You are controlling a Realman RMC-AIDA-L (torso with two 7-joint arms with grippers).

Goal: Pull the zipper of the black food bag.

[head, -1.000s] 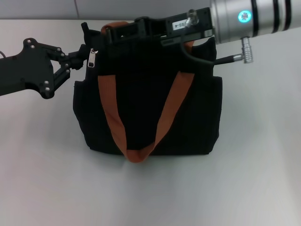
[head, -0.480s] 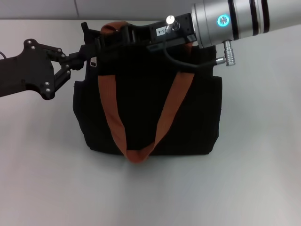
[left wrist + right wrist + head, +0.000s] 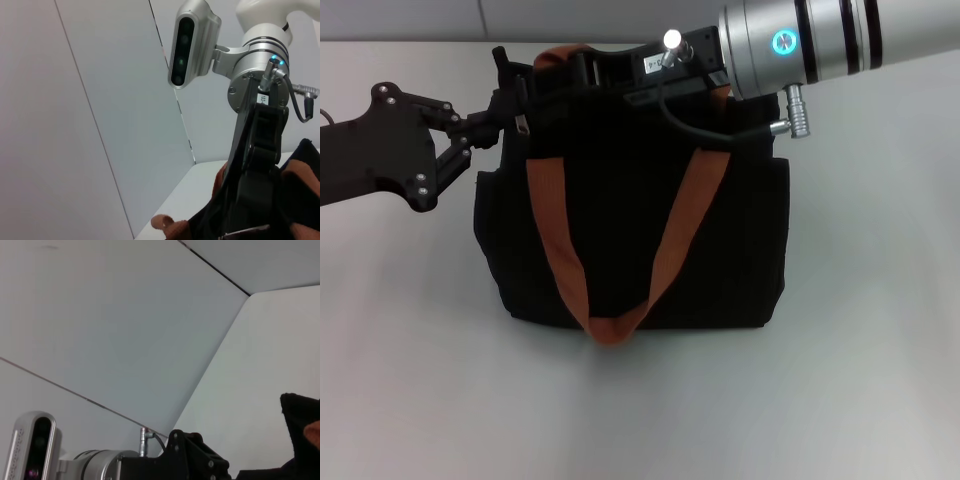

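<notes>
The black food bag [image 3: 630, 230] stands upright mid-table, its orange-brown strap handles [image 3: 555, 240] hanging down the front. My left gripper [image 3: 492, 125] comes in from the left and is shut on the bag's top left corner. My right gripper [image 3: 535, 95] reaches in from the right along the bag's top edge, and its tip is at that same corner. Only a sliver of the silver zipper [image 3: 521, 122] shows between the two grippers. The left wrist view shows the right gripper [image 3: 255, 165] over the bag's top. The right wrist view shows the left arm [image 3: 195, 460] and a bag corner [image 3: 302, 440].
The white table [image 3: 860, 380] runs on all sides of the bag, with a pale wall behind it. The right arm's silver wrist [image 3: 820, 40] and its cable [image 3: 710, 135] hang over the bag's top right.
My right gripper has moved left along the bag's top to the left corner, covering most of the zipper pull that showed plainly before. The left arm and bag have not moved.
</notes>
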